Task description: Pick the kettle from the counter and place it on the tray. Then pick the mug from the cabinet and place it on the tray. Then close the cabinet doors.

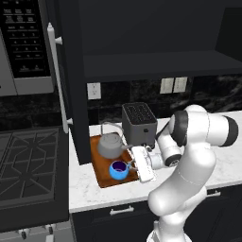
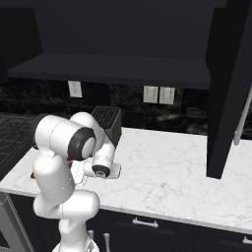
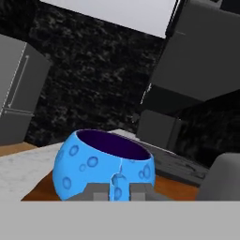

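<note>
The blue mug (image 1: 119,170) with its purple inside stands on the front right part of the reddish-brown tray (image 1: 96,163), on the white counter (image 1: 94,189). Behind it on the same tray sits the grey kettle (image 1: 111,145). My gripper (image 1: 132,166) reaches in from the right, level with the mug. In the hand view the mug (image 3: 103,164) is right in front of my gripper (image 3: 116,191), whose two fingers are shut on its side handle. The cabinet (image 1: 142,33) above stands open, its left door (image 1: 67,94) swung out edge-on and its right door (image 2: 226,88) swung out too.
A dark boxy toaster (image 1: 139,123) stands just behind the tray's right end, close to my forearm. A microwave (image 1: 23,42) hangs at the upper left over a stove (image 1: 28,165). The counter (image 2: 172,167) stretches bare to the right, under the open right door.
</note>
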Available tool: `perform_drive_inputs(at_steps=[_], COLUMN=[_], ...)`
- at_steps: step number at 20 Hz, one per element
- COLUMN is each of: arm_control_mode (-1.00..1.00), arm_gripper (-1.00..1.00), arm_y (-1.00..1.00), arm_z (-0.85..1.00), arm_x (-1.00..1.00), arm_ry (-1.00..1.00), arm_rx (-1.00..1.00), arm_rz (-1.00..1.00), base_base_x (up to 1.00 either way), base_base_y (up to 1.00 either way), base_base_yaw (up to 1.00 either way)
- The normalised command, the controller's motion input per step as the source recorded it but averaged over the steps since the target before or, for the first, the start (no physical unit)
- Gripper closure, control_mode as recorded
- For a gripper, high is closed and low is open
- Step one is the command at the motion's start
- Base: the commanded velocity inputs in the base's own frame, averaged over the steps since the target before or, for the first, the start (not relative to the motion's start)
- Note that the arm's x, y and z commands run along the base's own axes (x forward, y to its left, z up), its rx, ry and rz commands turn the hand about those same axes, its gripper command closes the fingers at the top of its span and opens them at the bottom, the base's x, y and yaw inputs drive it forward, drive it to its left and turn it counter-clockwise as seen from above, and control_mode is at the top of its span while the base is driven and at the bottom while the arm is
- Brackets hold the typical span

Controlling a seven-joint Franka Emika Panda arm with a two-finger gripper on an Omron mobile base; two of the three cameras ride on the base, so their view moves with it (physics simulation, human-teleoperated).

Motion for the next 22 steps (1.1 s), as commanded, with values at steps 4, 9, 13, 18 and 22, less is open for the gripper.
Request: perform_drive_inputs(at_steps=[4, 9, 13, 18, 22], arm_control_mode=[-1.00, -1.00, -1.00, -1.00, -1.00], arm_gripper=[1.00, 1.00, 1.00, -1.00, -1.00], arm_y=[0.00, 0.00, 0.00, 0.00, 0.00], arm_z=[0.03, 0.02, 0.12, 0.11, 0.02], arm_x=[0.00, 0.00, 0.00, 0.00, 0.00], arm_ry=[-0.02, 0.00, 0.00, 0.02, 0.02], arm_rx=[0.00, 0.00, 0.00, 0.00, 0.00], arm_rz=[-0.10, -0.12, -0.12, -0.14, -0.16], base_base_x=[0.00, 0.00, 0.00, 0.00, 0.00], base_base_y=[0.00, 0.00, 0.00, 0.00, 0.00], base_base_yaw=[0.00, 0.00, 0.00, 0.00, 0.00])
